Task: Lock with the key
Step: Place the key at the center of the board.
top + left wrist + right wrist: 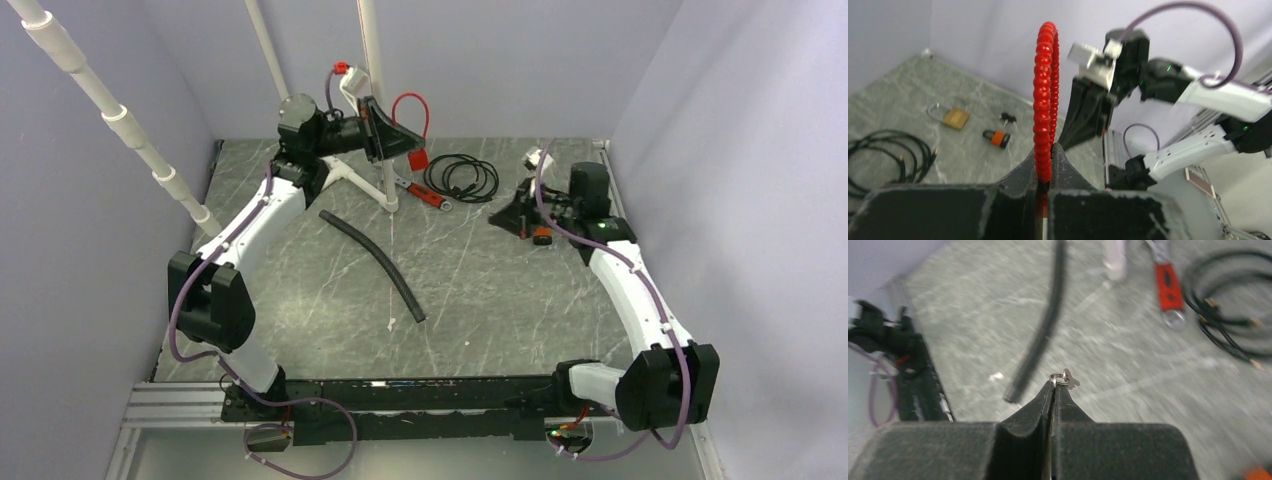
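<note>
My left gripper (412, 140) is raised at the back of the table and is shut on a red cable lock. Its red loop (410, 102) arches above the jaws and its red body (418, 158) hangs below. In the left wrist view the red ribbed cable (1044, 95) stands up from between the closed fingers of that gripper (1047, 165). My right gripper (502, 217) is at the right rear, above the table. In the right wrist view it (1053, 388) is shut on a small silver key on a ring (1065, 379), which sticks out past the fingertips.
An orange padlock (541, 236), a brass padlock (954, 117) and dark keys (1008, 119) lie at the right rear. A coiled black cable (460, 178), a red-handled tool (425, 195) and a black hose (375, 262) lie mid-table. A white pole stand (372, 80) is beside the left gripper.
</note>
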Available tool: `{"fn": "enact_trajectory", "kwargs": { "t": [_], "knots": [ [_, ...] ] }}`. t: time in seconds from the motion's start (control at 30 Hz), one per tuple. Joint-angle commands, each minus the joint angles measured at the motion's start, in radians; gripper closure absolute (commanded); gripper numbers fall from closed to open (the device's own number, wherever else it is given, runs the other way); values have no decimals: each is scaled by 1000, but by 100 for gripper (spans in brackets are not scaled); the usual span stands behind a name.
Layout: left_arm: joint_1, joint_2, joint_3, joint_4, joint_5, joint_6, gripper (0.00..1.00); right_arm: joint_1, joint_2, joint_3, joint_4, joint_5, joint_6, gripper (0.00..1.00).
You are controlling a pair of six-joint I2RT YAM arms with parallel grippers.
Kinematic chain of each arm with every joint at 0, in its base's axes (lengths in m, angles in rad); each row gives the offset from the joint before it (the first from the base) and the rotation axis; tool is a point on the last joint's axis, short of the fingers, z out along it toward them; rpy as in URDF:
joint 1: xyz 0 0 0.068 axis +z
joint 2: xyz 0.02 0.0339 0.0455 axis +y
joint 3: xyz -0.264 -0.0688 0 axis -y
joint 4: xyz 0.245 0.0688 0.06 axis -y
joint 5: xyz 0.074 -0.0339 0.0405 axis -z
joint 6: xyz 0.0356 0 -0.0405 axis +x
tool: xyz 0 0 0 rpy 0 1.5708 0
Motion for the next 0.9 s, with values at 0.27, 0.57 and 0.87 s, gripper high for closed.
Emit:
{"fn": "enact_trajectory", "kwargs": {
  "t": [0.27, 0.57, 0.87],
  "knots": [
    [-115, -90, -110, -365, -47, 399, 100, -481, 31, 35, -630, 191, -615, 100],
    [-146, -81, -158, -395, -73, 413, 100, -646, 165, -58, -562, 372, -680, 100],
    [-155, -69, -216, -373, -78, 376, 100, -649, 292, -107, -461, 480, -634, 100]
  ]
}}
